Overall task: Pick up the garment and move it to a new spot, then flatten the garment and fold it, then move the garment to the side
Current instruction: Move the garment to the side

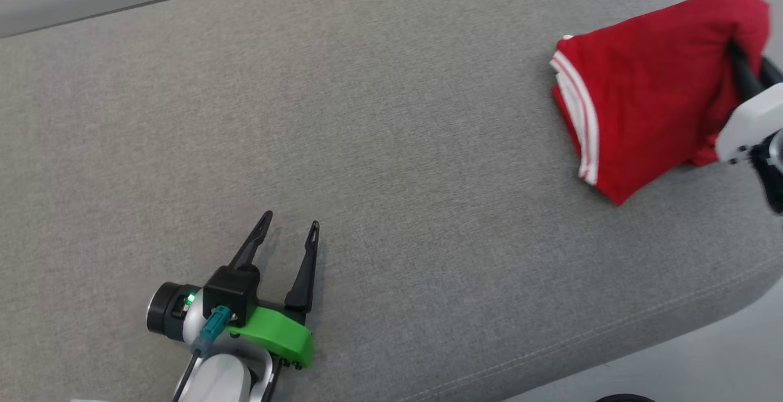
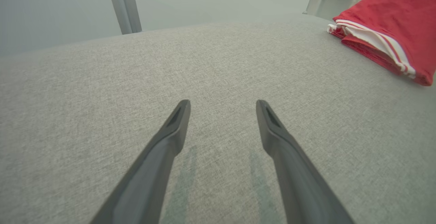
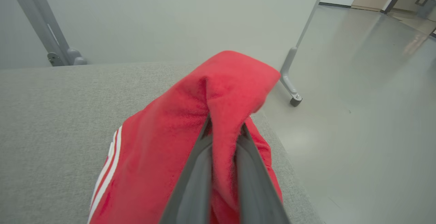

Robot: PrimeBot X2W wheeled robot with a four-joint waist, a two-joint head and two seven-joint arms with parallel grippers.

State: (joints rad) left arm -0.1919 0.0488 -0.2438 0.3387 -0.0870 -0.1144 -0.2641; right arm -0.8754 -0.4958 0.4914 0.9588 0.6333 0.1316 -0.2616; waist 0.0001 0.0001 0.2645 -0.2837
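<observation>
The garment (image 1: 648, 84) is red with white stripes along one hem, folded into a bundle at the far right of the grey cushioned surface (image 1: 379, 120). My right gripper (image 1: 737, 59) is shut on its right edge, lifting that part while the striped end rests on the surface. In the right wrist view the red garment (image 3: 218, 101) is pinched between the two fingers and drapes over their tips. My left gripper (image 1: 290, 221) stands open at the lower left, low over the bare surface, holding nothing. The left wrist view has the garment (image 2: 391, 26) at its upper right, far from the left gripper (image 2: 223, 106).
The grey surface's right edge drops to a pale glossy floor (image 3: 357, 115). A grey metal frame leg with a foot (image 3: 293, 87) stands on the floor just past that edge, and another post (image 2: 123, 5) rises behind the surface.
</observation>
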